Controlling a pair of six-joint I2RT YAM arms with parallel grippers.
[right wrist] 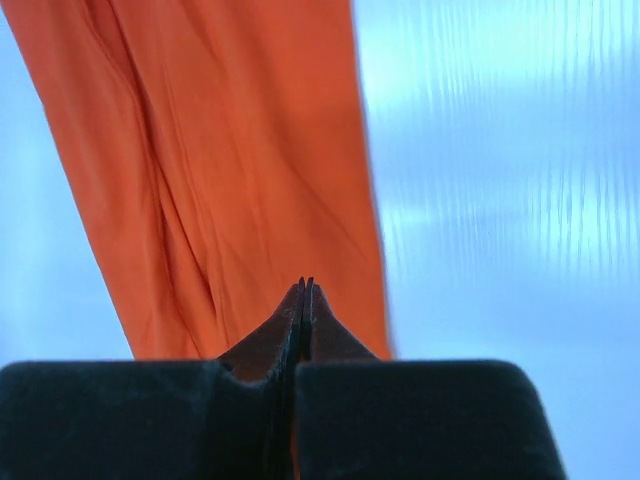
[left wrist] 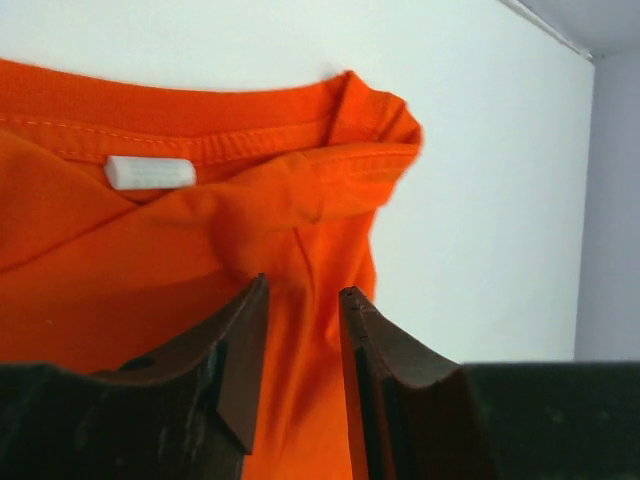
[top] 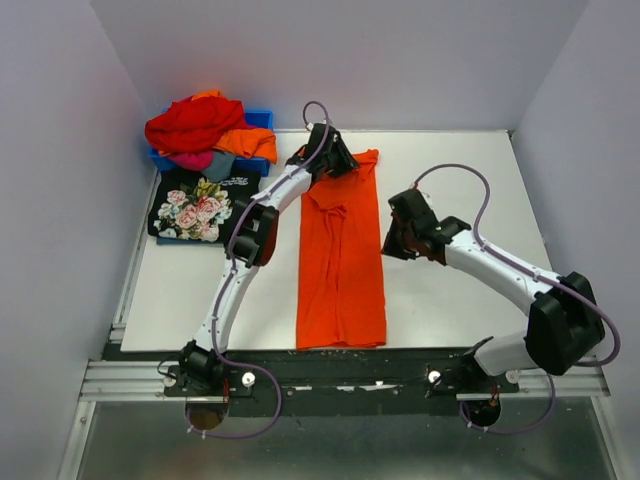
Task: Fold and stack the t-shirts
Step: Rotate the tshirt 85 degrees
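1. Orange t-shirt (top: pixel 340 262) lies folded into a long strip at mid-counter (top: pixel 450 180), with its collar (left wrist: pixel 200 110) toward the far edge.
2. Left end effector (left wrist: pixel 303 292): fingers apart over the collar end. Cloth shows in the gap, apparently not gripped.
3. Right end effector (right wrist: pixel 304 286): fingers together at the strip's right edge.
4. Folded black rose-print t-shirt (top: pixel 195 210) lies at the far left corner, just beside the blue bin (top: pixel 262 118) holding heaped shirts (top: pixel 195 122).

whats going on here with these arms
Two robot arms are folding t-shirts. The orange t-shirt lies as a narrow strip mid-table. The left claw is open over its collar end; the right claw is shut near its right edge. A black rose-print shirt lies folded beside the blue bin of loose shirts.
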